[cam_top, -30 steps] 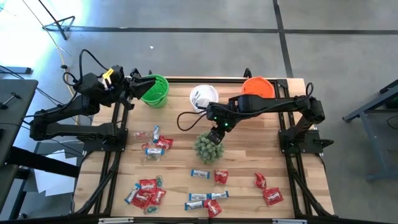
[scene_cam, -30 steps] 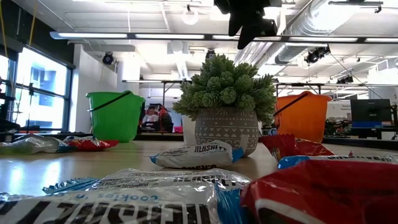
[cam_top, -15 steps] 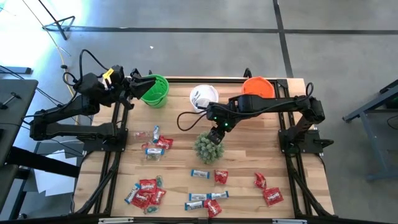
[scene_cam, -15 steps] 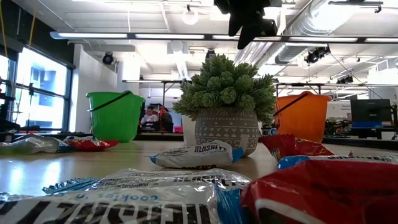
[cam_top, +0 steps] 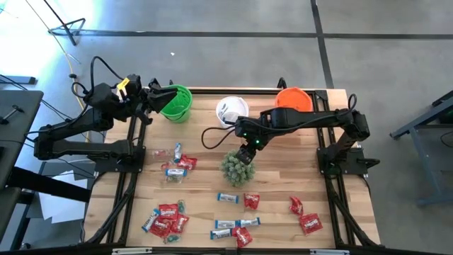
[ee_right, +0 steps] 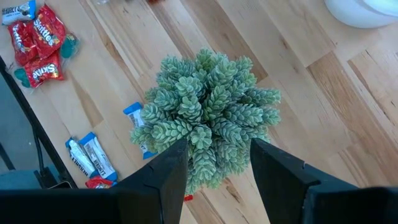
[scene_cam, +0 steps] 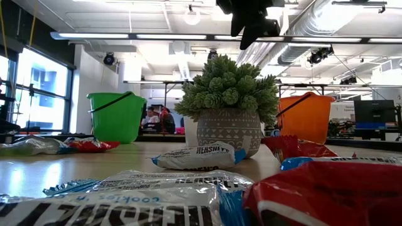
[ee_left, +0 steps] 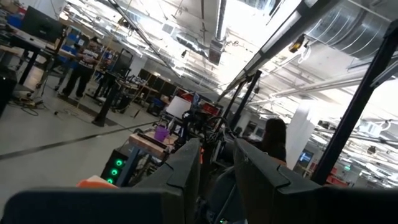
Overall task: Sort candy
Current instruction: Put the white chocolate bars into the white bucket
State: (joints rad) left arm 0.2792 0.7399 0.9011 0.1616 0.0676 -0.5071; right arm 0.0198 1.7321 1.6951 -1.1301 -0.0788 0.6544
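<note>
- My left gripper (cam_top: 157, 95) stays where it was, beside the rim of the green plastic bucket (cam_top: 176, 103); its fingers (ee_left: 186, 171) stand slightly apart, pinching nothing.
- The small red and blue-and-white wrapped candy (cam_top: 168, 217) has not shifted, scattered across the wooden table (cam_top: 279, 177).
- My right gripper (cam_top: 245, 157) still hovers over the spiky green potted plant (cam_top: 237, 168), fingers (ee_right: 166, 168) partly open, empty.
</note>
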